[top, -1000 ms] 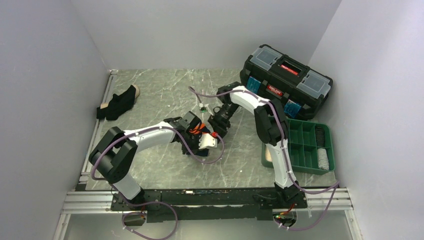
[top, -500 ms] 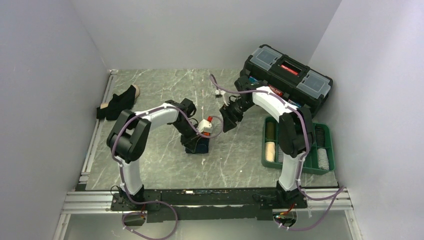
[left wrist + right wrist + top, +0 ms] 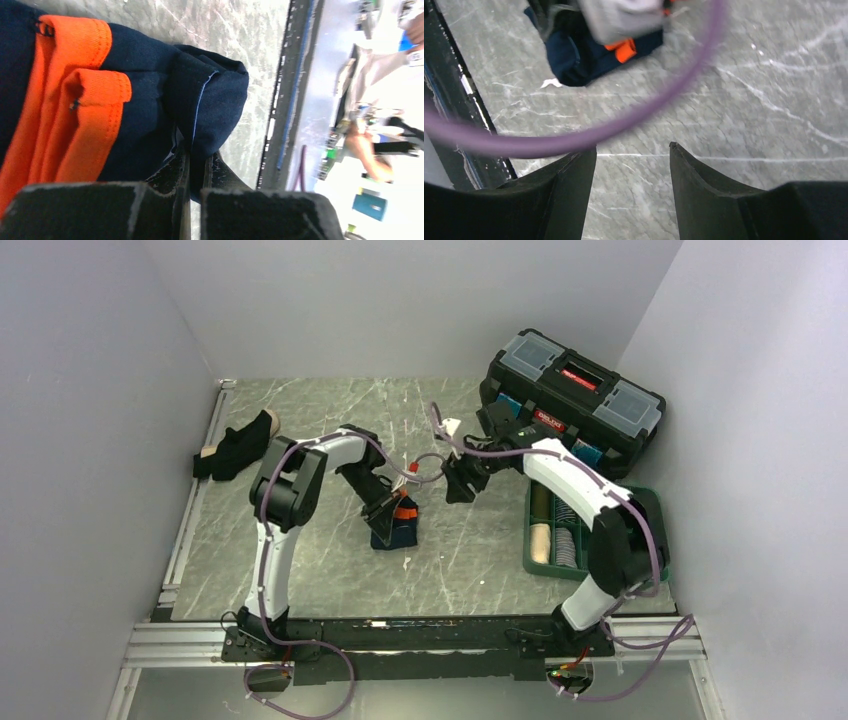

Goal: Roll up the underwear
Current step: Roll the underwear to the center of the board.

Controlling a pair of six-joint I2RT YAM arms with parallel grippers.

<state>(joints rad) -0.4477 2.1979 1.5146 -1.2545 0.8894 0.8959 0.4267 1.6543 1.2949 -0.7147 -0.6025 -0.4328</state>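
- Surface point(image 3: 300, 570): grey marbled slab, pale walls point(image 3: 400, 300) at 9, 12 and 3 o'clock.
- Left gripper point(image 3: 196, 160): jaws together, pinching a fold of the navy underwear point(image 3: 145, 120) with the orange band, near centre.
- Right gripper point(image 3: 633, 150): jaws apart, empty, above bare surface at that garment's 2 o'clock.
- Black underwear point(image 3: 238, 448): 10 o'clock edge.
- Toolbox point(image 3: 572, 400): 1 o'clock.
- Green tray point(image 3: 640, 583): 4 o'clock.
- Bare marble: 6 to 8 o'clock.

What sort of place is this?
Probably a robot test cell: bare white walls enclose a marbled table, and the left arm and right arm stand on a metal rail.
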